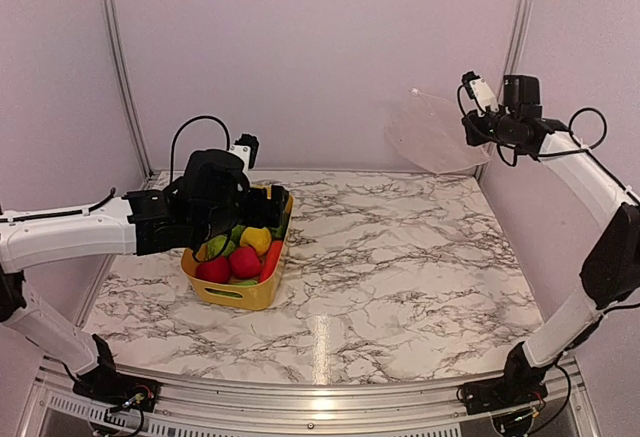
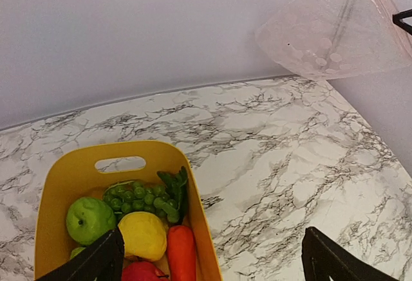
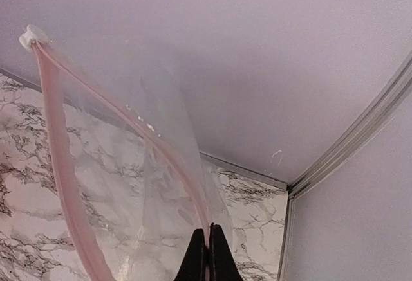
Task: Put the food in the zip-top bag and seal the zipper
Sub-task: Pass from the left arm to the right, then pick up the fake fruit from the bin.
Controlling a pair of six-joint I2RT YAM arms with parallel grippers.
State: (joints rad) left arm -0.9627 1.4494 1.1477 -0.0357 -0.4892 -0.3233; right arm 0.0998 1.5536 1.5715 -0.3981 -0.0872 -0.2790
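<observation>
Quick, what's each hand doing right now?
Left hand: open, holding nothing.
Right hand: closed, holding the zip-top bag.

Zip-top bag (image 1: 432,135): clear thin plastic film, upper right of my top view.
Table (image 1: 400,257): marble-patterned, smooth, glossy (I see glare at lower centre).
Bin (image 2: 64,178): yellow plastic, smooth, slightly shiny.
Food (image 2: 143,235): smooth plastic, faint sheen.

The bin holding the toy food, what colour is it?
The bin is yellow, clearest in the left wrist view.
</observation>
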